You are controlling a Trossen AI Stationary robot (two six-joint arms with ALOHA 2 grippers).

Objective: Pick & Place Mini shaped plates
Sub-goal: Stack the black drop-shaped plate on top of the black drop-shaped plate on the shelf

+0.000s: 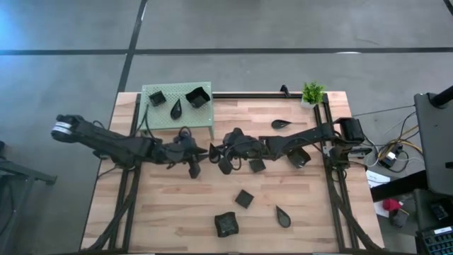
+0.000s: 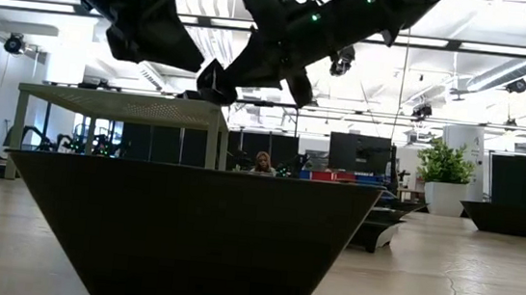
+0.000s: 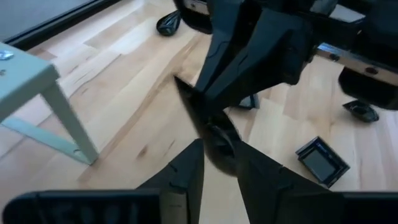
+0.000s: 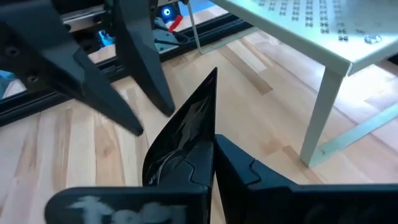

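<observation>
**Mid-table, two grippers meet over one leaf-shaped plate**

Over on the left of the high view I see my left arm reaching in across the wooden table (image 1: 177, 205) toward the centre, just in front of the green stand (image 1: 177, 106). On that stand sit three mini plates: a square one (image 1: 156, 97), a leaf-shaped one (image 1: 176, 109) and a larger square one (image 1: 197, 97). My left gripper (image 1: 196, 157) has its fingers (image 3: 186, 174) spread apart; in the left wrist view they stand on either side of the leaf-shaped plate (image 3: 208, 134) without closing on it.

At the centre, my right gripper (image 1: 218, 153) comes in from the right and faces the left one tip to tip. Its fingers are pinched tight on that same leaf-shaped plate, which stands on edge in the right wrist view, above the table.

Further right on the table lie more mini plates: a square one (image 1: 257, 166) beside the right arm, another square one (image 1: 300, 159) partly under it, and a leaf-shaped one (image 1: 280, 125) near the small potted plant (image 1: 312, 93) at the far corner. Toward the near edge rest a square plate (image 1: 244, 199), a leaf-shaped plate (image 1: 282, 216) and a larger dark dish (image 1: 226, 224), which fills the foreground of the low view.
</observation>
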